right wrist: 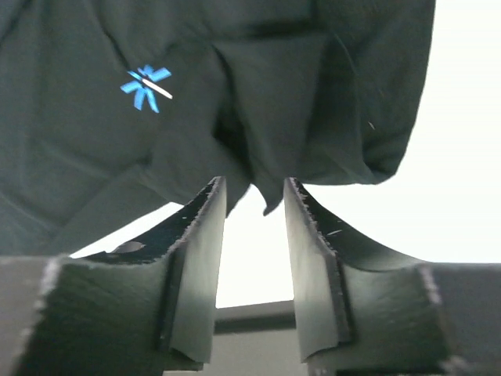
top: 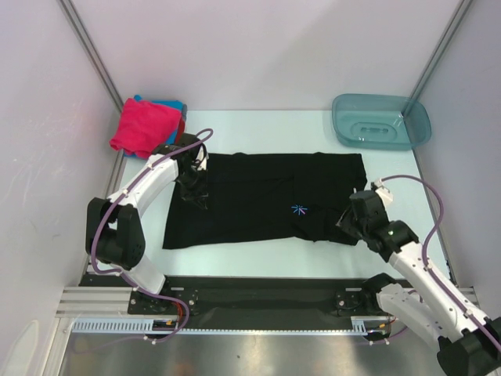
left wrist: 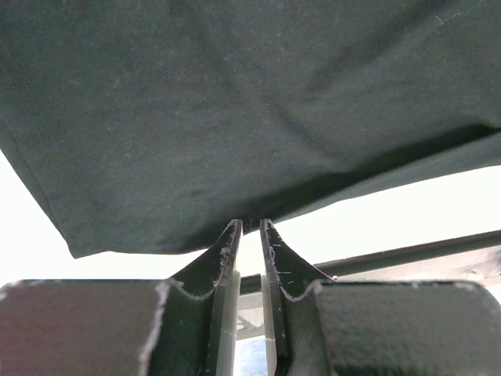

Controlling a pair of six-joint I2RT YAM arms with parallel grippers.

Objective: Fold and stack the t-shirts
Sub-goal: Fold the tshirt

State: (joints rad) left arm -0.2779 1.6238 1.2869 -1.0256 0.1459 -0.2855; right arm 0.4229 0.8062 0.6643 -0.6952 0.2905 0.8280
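Right tool (right wrist: 252, 185) — jaws apart, empty above the black shirt (right wrist: 235, 94); left tool (left wrist: 249, 225) nearly together, empty above its hem. Shirt lies spread on the bench (top: 266, 133), pink shirt (top: 145, 125) at the far-left corner. To fold well: grip both edges level, lift evenly — avoid wrinkles.

No legible text; black t-shirt (top: 250, 196) carries a wordless starburst print (top: 298, 209)

The large black cloth t-shirt (top: 258, 200) covers the pale table's (top: 266, 129) centre. A bare strip runs at 12 o'clock, between folded magenta-pink shirts (top: 145, 127) at 10 and a translucent teal plastic basin (top: 381, 121) at 1.
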